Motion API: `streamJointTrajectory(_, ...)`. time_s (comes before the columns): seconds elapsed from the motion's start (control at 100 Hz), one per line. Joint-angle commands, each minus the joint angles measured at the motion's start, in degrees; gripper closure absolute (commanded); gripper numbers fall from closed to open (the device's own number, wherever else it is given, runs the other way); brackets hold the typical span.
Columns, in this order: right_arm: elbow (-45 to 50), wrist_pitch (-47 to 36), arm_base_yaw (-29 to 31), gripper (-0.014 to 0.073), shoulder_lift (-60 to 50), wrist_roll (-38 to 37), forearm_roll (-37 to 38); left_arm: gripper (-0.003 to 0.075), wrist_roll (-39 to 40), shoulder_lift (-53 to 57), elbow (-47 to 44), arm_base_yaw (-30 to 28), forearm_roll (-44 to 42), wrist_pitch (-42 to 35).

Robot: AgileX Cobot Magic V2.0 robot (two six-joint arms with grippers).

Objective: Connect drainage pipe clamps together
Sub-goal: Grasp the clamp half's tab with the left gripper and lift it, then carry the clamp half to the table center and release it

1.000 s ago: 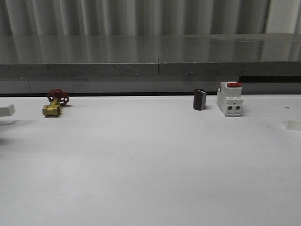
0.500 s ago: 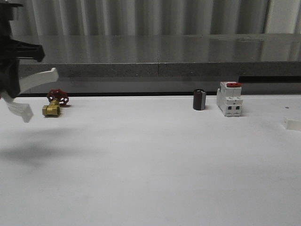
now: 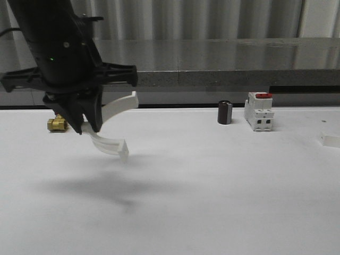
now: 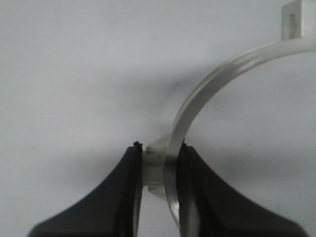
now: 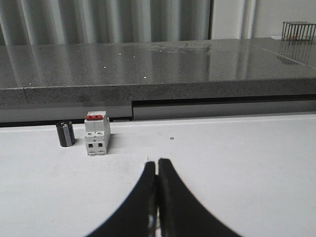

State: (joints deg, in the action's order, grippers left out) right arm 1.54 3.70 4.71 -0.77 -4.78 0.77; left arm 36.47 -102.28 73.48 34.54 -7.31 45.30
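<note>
One white half-ring drainage pipe clamp [image 3: 108, 144] hangs above the white table at the left, and my left gripper [image 3: 90, 127] is shut on it. In the left wrist view the fingers of that gripper [image 4: 159, 150] pinch the clamp's outer lug and band, and the arc [image 4: 207, 84] curves away to a flat end tab [image 4: 297, 19]. My right gripper [image 5: 157, 162] is well above the table with its fingers pressed together; a tiny white speck shows at the tips. A small white piece [image 3: 331, 140] lies at the table's right edge, and I cannot tell what it is.
A brass valve [image 3: 57, 125] is half hidden behind the left arm. A black cylinder [image 3: 225, 112] and a white breaker with a red switch [image 3: 259, 111] stand at the back right. A grey stone ledge [image 3: 212, 58] runs behind the table.
The left arm has swung in from the left edge toward the middle, carrying the clamp half with it. Nothing else on the table has moved.
</note>
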Motion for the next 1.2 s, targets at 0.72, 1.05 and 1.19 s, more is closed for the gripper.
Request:
streamJointTrajectory(0.72,-0.9,-4.5,-0.1,0.066,-0.9,0.4,0.7,0.0667,0.1,-6.3,4.3,1.4,2.1,-3.1)
streamJointTrajectory(1.05,-0.9,-4.5,-0.1,0.066,-0.9,0.4,0.7,0.026,-0.1,-6.0,4.3,1.4,0.9,-4.2)
streamJointTrajectory(1.19,-0.9,-4.5,-0.1,0.066,-0.9,0.4,0.7,0.0258,-0.1,-4.1,4.3,1.4,-0.2,-5.7)
